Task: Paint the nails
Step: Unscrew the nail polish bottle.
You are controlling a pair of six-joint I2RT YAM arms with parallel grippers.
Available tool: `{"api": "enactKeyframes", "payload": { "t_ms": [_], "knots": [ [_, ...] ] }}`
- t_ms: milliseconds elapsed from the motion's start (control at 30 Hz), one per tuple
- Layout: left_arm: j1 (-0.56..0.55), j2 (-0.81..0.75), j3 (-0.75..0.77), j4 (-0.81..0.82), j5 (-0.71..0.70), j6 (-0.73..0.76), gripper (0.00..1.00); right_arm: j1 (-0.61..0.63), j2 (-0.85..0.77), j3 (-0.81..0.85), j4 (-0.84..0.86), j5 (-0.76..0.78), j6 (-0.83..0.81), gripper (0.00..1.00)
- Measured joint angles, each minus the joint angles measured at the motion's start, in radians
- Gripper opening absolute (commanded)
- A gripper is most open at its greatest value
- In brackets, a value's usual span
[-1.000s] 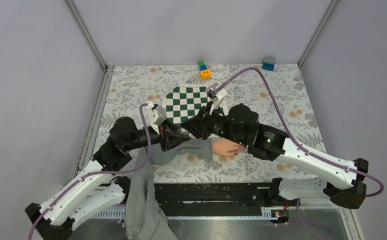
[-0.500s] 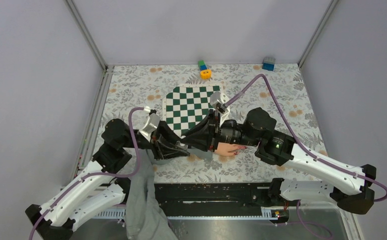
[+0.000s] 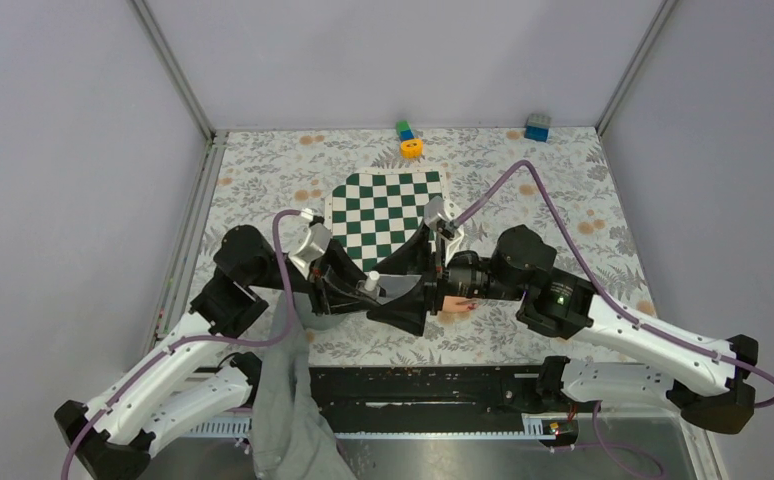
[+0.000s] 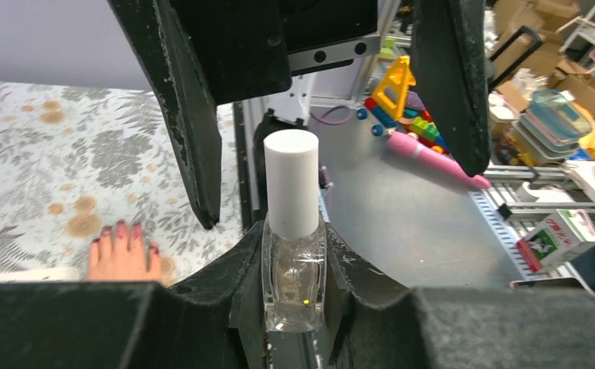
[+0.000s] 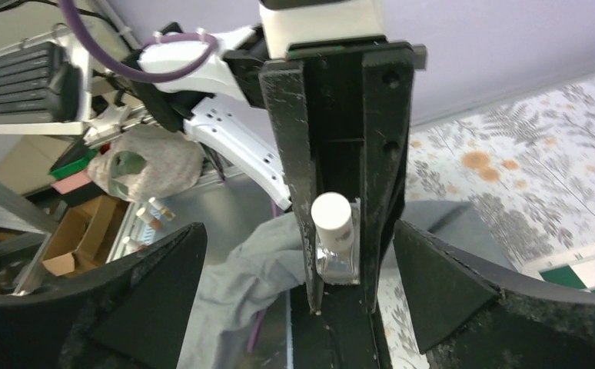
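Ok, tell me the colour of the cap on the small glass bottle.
White; the cap of the bottle shows best in the left wrist view.

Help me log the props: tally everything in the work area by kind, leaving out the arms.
Polish bottle: 1
Chequered mat: 1
Pale hand with grey sleeve: 1
Small toys at the far edge: 3 (green-and-blue piece, yellow piece, blue block)
Total: 6

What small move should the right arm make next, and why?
Probably close the right gripper on the white cap. Its jaws stand open and appear to flank the cap, while the left gripper clamps the clear bottle, so gripping the cap should allow unscrewing.
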Motion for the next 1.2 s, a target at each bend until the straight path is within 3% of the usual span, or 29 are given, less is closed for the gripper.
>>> {"api": "enactKeyframes", "payload": {
  "t_ms": [433,600,800,1200],
  "knots": [
    [0.001,-0.011,0.042,-0.271,-0.288,0.201,0.0,-0.055,-0.083,-0.036,-0.098,0.245,0.005,0.94],
    [0.001,-0.011,0.043,-0.31,-0.414,0.211,0.0,-0.063,-0.049,-0.038,-0.099,0.391,0.125,0.8],
    [0.001,0.01,0.043,-0.331,-0.521,0.211,0.0,-0.067,0.031,-0.037,-0.119,0.459,0.237,0.74],
    [-0.008,0.06,0.053,-0.373,-0.607,0.211,0.0,-0.067,0.075,0.05,-0.201,0.51,0.264,0.58]
  ]
}}
